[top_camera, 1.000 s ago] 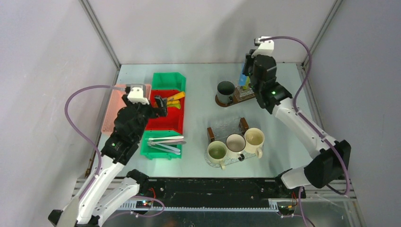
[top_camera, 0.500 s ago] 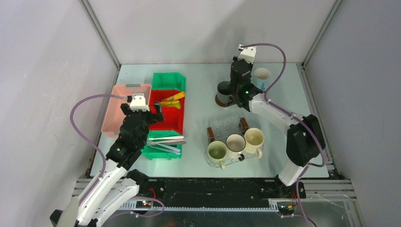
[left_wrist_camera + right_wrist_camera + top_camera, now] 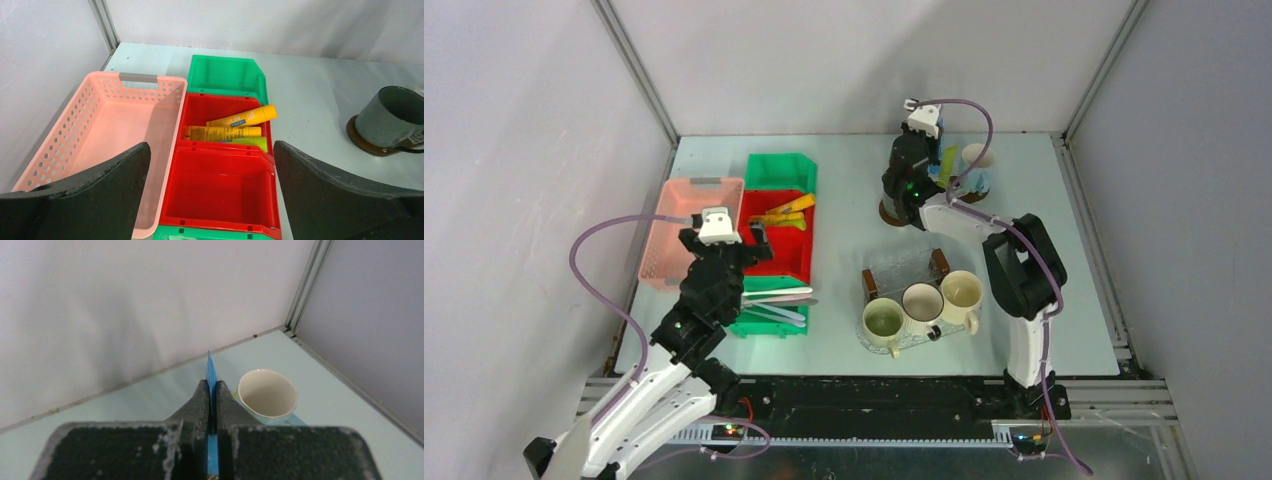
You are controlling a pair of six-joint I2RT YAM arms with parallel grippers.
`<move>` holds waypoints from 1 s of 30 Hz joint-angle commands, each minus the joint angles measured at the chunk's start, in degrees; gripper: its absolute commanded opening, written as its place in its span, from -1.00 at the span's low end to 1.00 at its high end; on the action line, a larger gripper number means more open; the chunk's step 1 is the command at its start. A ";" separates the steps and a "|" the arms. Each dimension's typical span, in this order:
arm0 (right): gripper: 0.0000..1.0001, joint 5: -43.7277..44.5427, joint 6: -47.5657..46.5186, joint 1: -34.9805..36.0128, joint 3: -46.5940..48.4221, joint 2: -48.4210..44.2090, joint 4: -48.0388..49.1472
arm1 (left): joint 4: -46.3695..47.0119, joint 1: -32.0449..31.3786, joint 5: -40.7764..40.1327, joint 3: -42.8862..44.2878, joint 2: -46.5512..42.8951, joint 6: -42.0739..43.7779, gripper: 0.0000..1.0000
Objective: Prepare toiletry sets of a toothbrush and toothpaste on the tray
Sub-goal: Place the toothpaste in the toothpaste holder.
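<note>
Over by the far edge of the table [image 3: 849,235], the right gripper [image 3: 210,385] has its two fingers pressed tight on a blue tube [image 3: 210,370]. The tube is flat, and its thin end sticks up past the fingertips. Just beside it stands a pale blue mug [image 3: 266,393], open side up and white inside. The tube is not in the mug; it is up in the air next to it. A dark mug [image 3: 392,117] sits close by on a brown round stand [image 3: 362,142].

On the left side of the table, the left gripper [image 3: 211,146] hangs over a row of bins. Its fingers are spread wide apart and hold nothing. The far green bin [image 3: 225,75] comes first. Next is the far red bin [image 3: 197,107], with three tubes [image 3: 225,133] lying in it: one orange-yellow, one yellow, one yellow-green. Then comes the near red bin [image 3: 220,185], right under the gripper. Last is the near green bin [image 3: 764,325], and the pale toothbrushes [image 3: 774,298] lie in that one. A pink basket [image 3: 100,130] touches the left side of the red bins.

Close to the near edge, in the middle, sits the see-through tray [image 3: 902,268] with brown handles. Three mugs [image 3: 921,303] stand side by side on it, along its near side, all open side up.
</note>
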 commanded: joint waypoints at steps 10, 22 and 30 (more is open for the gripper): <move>-1.00 6.38 -6.89 0.76 7.09 6.17 13.29 | 4.26 -1.22 -3.70 -0.48 -1.38 0.93 0.99; -1.00 7.08 -2.88 0.23 6.88 8.13 11.04 | 4.18 -1.43 -3.62 -0.69 -1.76 0.92 0.99; -1.00 7.22 -1.72 0.09 6.89 8.80 10.28 | 4.11 -1.69 -3.44 -0.79 -2.13 0.98 0.99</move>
